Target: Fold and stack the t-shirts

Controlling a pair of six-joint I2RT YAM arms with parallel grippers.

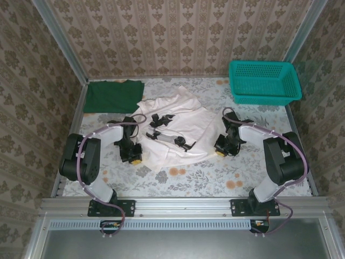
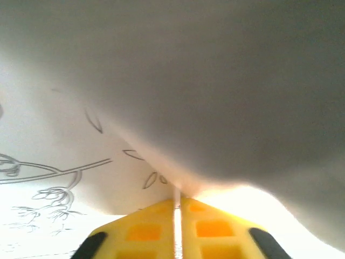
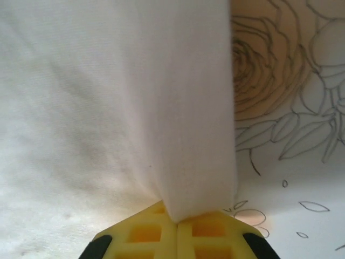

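Observation:
The off-white t-shirt [image 1: 180,127] lies crumpled in the middle of the table, with black printed marks on its upper side. My left gripper [image 1: 135,158] is at its left edge and my right gripper [image 1: 220,151] at its right edge. In the left wrist view the yellow fingers [image 2: 145,232] meet with a thin edge of the off-white t-shirt [image 2: 215,97] pinched in the left gripper [image 2: 177,202]. The right gripper [image 3: 178,220] is shut on a bunched fold of the off-white t-shirt [image 3: 135,108]. The dark green t-shirt [image 1: 113,95] lies folded flat at the back left corner.
A teal mesh basket [image 1: 264,81] stands at the back right. The table [image 1: 215,178] has a floral cover. Patterned walls close the back and both sides, and a metal rail runs along the near edge by the arm bases.

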